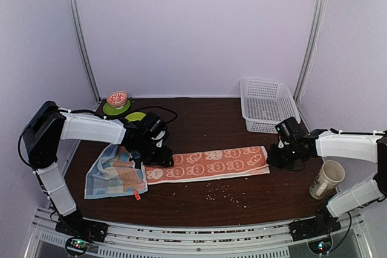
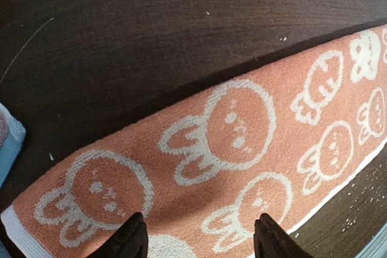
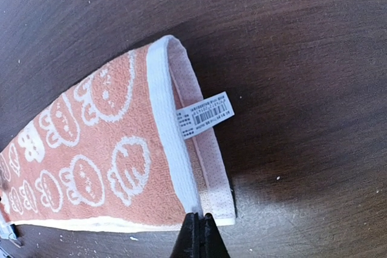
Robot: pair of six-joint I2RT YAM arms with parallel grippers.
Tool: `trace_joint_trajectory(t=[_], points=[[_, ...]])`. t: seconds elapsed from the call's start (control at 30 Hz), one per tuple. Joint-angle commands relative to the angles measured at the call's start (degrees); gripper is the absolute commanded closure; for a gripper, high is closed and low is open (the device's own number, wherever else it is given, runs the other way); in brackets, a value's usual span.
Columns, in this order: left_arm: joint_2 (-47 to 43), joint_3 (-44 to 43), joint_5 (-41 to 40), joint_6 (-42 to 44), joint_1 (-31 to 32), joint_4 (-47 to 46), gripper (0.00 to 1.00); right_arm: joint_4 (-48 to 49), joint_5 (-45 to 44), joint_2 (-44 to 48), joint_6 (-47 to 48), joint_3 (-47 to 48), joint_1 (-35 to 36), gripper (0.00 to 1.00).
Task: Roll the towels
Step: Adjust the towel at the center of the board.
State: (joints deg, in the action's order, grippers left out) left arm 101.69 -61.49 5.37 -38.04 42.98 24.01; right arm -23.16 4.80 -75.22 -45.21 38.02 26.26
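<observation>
The orange towel (image 1: 208,163) (image 2: 242,149) (image 3: 103,149) with white rabbit print lies flat as a long strip across the table's middle. The light-blue towel (image 1: 115,176) (image 2: 9,143) lies crumpled at the strip's left end. My left gripper (image 1: 158,158) (image 2: 199,234) hovers open over the strip's left end, with nothing between its fingers. My right gripper (image 1: 273,160) (image 3: 199,216) is shut at the strip's right end. Its tips meet at the near corner of the white hem, beside a label (image 3: 205,115). No cloth shows between them.
A white basket (image 1: 266,104) stands at the back right. A mug (image 1: 326,179) sits by the right arm's base. A small bowl on green lids (image 1: 117,104) is at the back left. Crumbs (image 1: 224,193) dot the wood in front of the strip.
</observation>
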Motion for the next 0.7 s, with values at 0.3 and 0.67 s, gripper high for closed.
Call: trace_joint_trajectory(t=[0.3, 0.67], points=[[1.1, 0.6, 0.4, -0.1, 0.1, -1.4, 0.38, -2.9, 1.1, -0.7, 3.0, -1.1, 0.1, 1.00], [2.4, 0.9, 0.3, 0.0, 0.1, -1.3, 0.39, -3.5, 2.7, 3.4, 1.8, -0.8, -0.2, 1.00]])
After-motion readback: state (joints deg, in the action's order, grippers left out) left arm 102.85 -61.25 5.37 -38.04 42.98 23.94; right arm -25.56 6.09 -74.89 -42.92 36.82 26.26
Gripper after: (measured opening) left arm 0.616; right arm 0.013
